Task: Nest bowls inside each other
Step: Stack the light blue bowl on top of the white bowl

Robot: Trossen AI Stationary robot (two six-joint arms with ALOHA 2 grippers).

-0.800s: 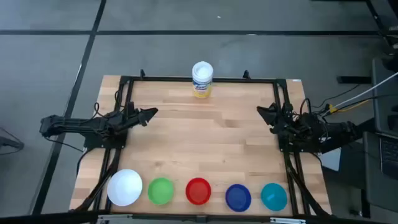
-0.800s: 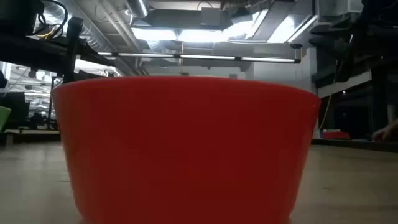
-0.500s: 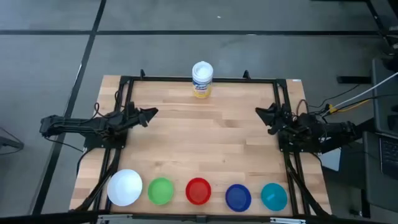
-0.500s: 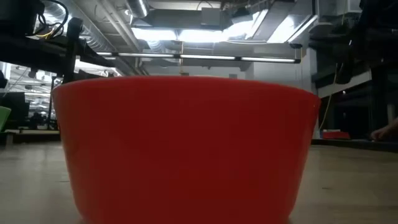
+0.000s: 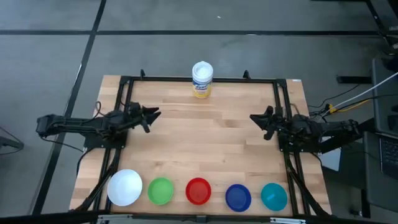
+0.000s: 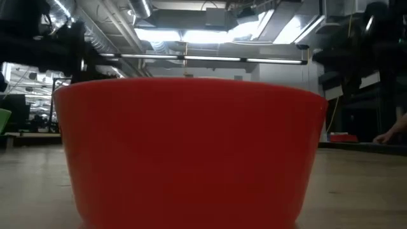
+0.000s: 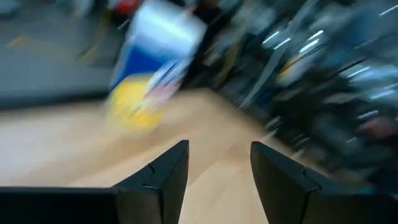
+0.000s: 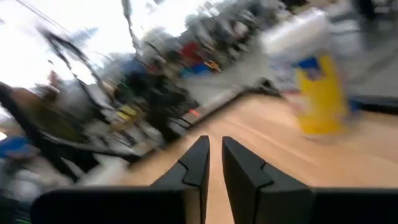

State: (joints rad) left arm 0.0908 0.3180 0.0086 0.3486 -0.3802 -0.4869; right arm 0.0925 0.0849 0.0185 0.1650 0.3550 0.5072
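White canister [image 5: 202,79] at far edge, well behind bowl row [image 5: 198,191].

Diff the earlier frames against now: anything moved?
Both arms started moving. The left gripper shifted slightly inward over the table, open and empty. The right gripper moved inward toward the table's middle, jaws nearly together, holding nothing. The five bowls and the canister stayed put.
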